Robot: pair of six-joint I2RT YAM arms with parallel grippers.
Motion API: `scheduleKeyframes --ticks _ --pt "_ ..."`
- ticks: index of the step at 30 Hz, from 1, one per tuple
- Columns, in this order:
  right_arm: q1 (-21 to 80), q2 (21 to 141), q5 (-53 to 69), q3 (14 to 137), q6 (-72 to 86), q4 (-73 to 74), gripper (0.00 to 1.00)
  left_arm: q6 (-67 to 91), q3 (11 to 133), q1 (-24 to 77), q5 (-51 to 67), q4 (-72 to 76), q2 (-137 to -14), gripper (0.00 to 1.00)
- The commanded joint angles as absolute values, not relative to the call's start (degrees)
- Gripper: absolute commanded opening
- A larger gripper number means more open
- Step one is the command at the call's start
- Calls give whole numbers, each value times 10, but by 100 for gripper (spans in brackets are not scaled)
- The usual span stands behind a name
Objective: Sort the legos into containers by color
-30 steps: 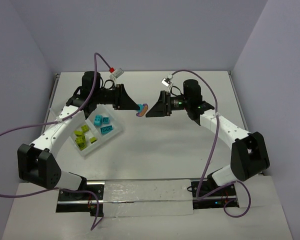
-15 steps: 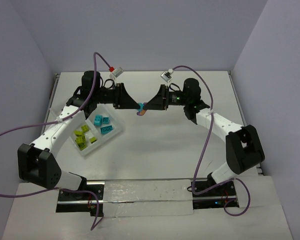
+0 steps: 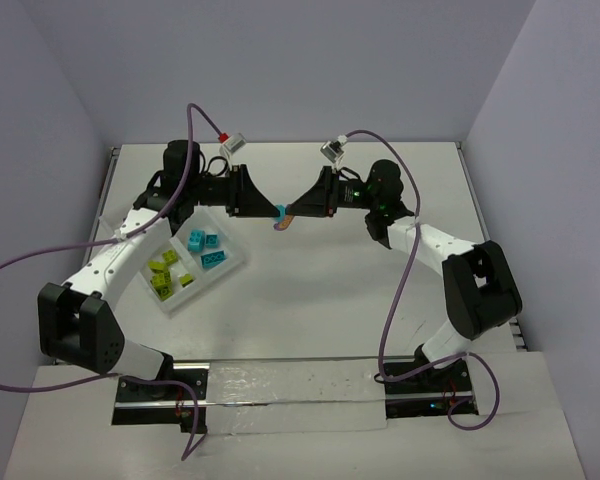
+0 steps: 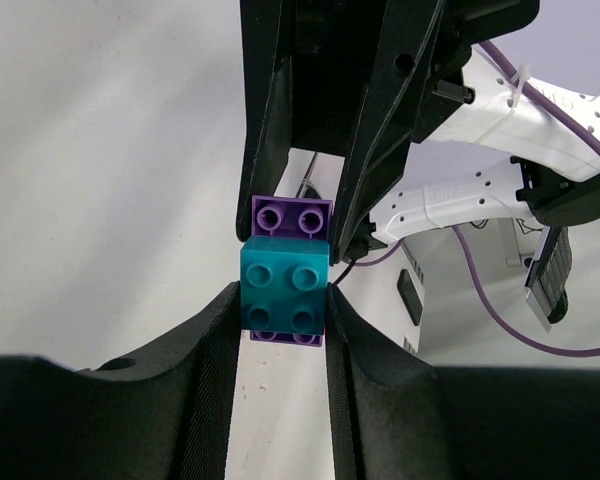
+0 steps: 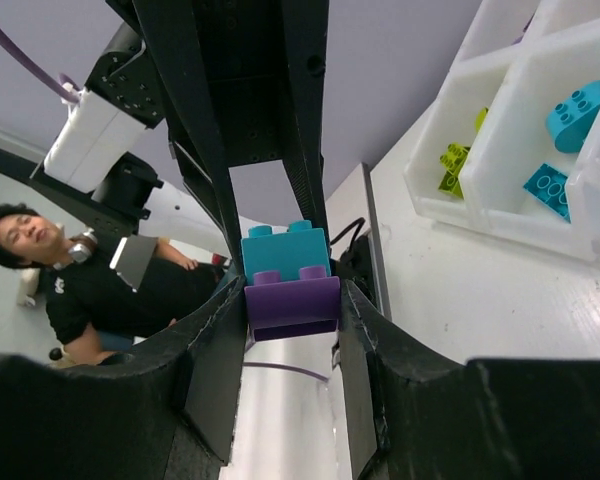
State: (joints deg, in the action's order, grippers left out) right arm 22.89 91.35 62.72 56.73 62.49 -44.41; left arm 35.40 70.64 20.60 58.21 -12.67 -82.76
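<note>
A small lego cluster hangs in the air over the table between both arms: a turquoise brick (image 4: pixel 285 285) snapped onto a purple brick (image 5: pixel 292 305). My left gripper (image 4: pixel 280 300) is shut on the turquoise brick, which also shows in the right wrist view (image 5: pixel 285 255). From the opposite side, my right gripper (image 5: pixel 292 300) is shut on the purple brick (image 4: pixel 292 215). In the top view the two grippers (image 3: pixel 273 211) (image 3: pixel 292 214) meet tip to tip at the cluster (image 3: pixel 281 217). The white tray of containers (image 3: pixel 215 280) lies at the left, holding turquoise legos (image 3: pixel 206 246) and lime legos (image 3: pixel 165 271) in separate compartments.
The tray (image 5: pixel 510 215) sits just right of my right fingers in the right wrist view, with turquoise pieces (image 5: pixel 578 110) and lime pieces (image 5: pixel 450 160) inside. Purple cables (image 3: pixel 190 140) loop above the left arm. A person (image 5: pixel 40 250) sits beyond the table.
The right gripper moved left to the cluster held by the left gripper and closed on its purple brick. The left arm has stayed in place with its grip unchanged.
</note>
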Motion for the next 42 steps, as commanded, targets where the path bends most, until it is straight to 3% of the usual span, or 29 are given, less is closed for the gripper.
scheduleKeyframes --ticks 1,24,27,29,32,34,37,42 --pt "230 905 631 556 664 -538 0 344 738 202 582 -124 -842 0" --pt "215 879 639 502 634 -486 0 340 750 156 567 -137 -842 0" --pt "214 868 619 529 557 -330 0 312 760 136 545 -194 -834 0" --pt "214 857 548 584 406 -99 0 295 760 105 510 -238 -815 0" --pt "212 850 430 627 274 73 0 284 740 41 452 -282 -786 0" --pt "208 845 413 631 256 108 0 283 733 15 429 -319 -779 0" --pt "202 825 379 613 254 128 0 281 721 -10 274 -387 -776 0" --pt "201 826 381 604 259 128 0 301 691 -14 128 -405 -785 0"
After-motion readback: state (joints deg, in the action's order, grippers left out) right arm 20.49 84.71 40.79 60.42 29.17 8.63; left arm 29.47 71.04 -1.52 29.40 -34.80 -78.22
